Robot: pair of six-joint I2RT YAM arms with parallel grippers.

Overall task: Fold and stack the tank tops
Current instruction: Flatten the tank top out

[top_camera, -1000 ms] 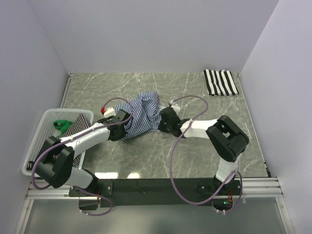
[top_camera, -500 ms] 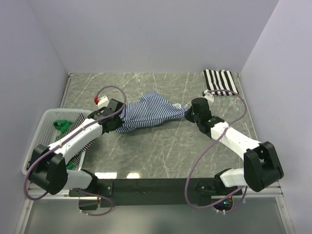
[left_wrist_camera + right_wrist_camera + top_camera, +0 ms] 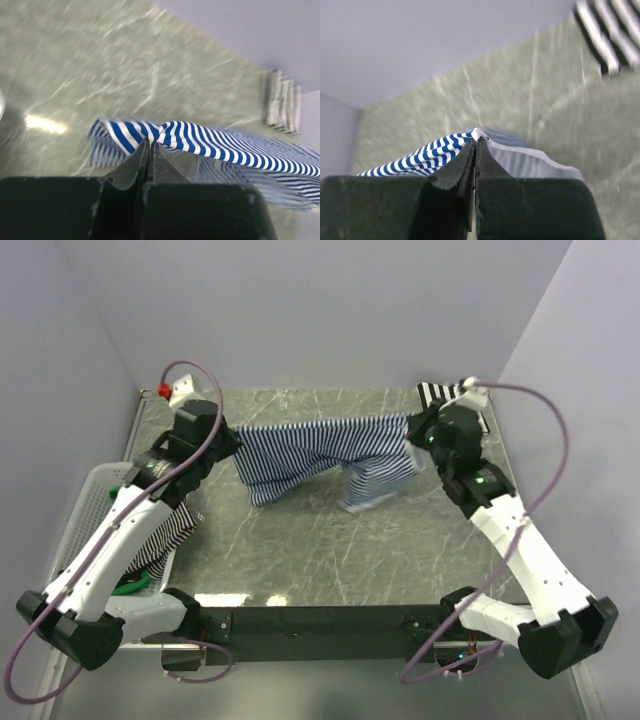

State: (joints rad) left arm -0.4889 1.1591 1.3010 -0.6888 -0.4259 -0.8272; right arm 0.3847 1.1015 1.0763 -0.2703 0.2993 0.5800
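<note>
Top view: thin navy-and-white striped tank top (image 3: 320,452) is stretched across mid-frame. The left gripper (image 3: 228,443) pinches its left edge and the right gripper (image 3: 414,436) its right edge. Bare grey marble table (image 3: 300,560) lies below.
Left wrist: jaws clamped on the striped edge.
Right wrist: jaws closed on the white-trimmed edge; folded black-and-white striped tank top (image 3: 605,35) at upper right.

Both arms have swung up and apart: the left end effector (image 3: 228,443) to ten o'clock, the right end effector (image 3: 414,432) to two o'clock. The navy-and-white tank top (image 3: 310,452), earlier bunched on the worktop (image 3: 330,550) at centre, now hangs stretched between them.
</note>
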